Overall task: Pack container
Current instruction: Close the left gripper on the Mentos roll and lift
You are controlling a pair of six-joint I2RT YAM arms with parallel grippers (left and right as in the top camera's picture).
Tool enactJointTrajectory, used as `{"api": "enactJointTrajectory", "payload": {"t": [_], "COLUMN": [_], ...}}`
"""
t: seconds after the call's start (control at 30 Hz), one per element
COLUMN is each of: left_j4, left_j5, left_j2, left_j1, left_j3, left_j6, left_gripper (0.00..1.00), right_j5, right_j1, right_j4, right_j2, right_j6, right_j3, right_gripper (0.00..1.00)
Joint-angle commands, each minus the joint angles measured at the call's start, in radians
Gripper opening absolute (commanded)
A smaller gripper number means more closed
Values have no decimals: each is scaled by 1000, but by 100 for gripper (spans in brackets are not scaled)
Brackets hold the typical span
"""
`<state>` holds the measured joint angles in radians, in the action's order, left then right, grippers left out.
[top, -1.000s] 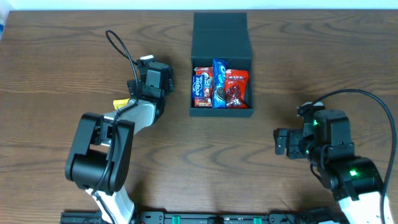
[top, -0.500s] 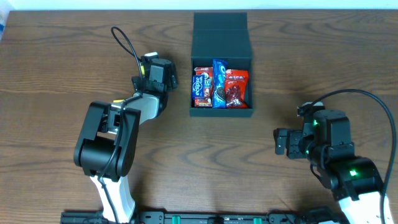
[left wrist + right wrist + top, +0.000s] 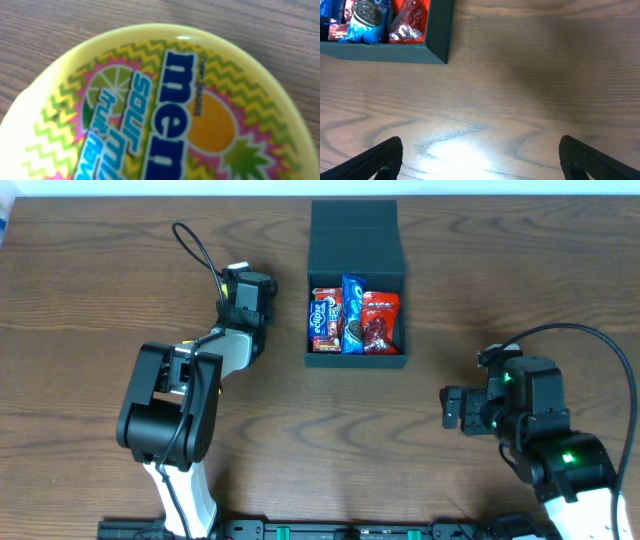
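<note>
The dark teal container (image 3: 356,361) stands open at the back middle, its flap lid (image 3: 355,235) folded back. Inside lie four snack packets: two blue ones (image 3: 351,313) and two red ones (image 3: 381,320). My left gripper (image 3: 246,288) is just left of the container. A round yellow candy tin (image 3: 165,110) with a colourful fruit label fills the left wrist view and hides the fingers. My right gripper (image 3: 480,160) is open and empty over bare table, right of and nearer than the container (image 3: 395,52).
The brown wooden table (image 3: 500,280) carries nothing else that shows. The left arm's black cable (image 3: 195,255) loops over the table to the left of the container.
My left gripper has moved away from me and slightly right, closer to the container's left side. The right arm has not moved.
</note>
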<state>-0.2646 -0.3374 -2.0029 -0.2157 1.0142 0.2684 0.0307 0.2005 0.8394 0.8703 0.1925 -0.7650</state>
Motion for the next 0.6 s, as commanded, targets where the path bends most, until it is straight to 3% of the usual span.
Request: {"api": "enactJointTrajectory", "payload": {"t": [0.0,0.17,0.33,0.57], "left_j4": [2,4,29,118], "left_j5": [-2,-2,-2,-2], "left_j2": [-18,-18,-18,12], "left_j1": [6,6,6,-4], "left_j3": [21,21,21,23], "left_j6": [-3,-3,5,9], "left_gripper": [54,51,31,11], "right_j5": [4,4,4,3], "right_j1": [-10,-10,-10,-10], "right_j4": [-2,-2,-2,-2], "right_j2": [0,0,0,0], "right_j6": [-14,-14,-14,-14], "right_j3": [-3,-3,-3,-3], "right_gripper": [99,99,99,99]}}
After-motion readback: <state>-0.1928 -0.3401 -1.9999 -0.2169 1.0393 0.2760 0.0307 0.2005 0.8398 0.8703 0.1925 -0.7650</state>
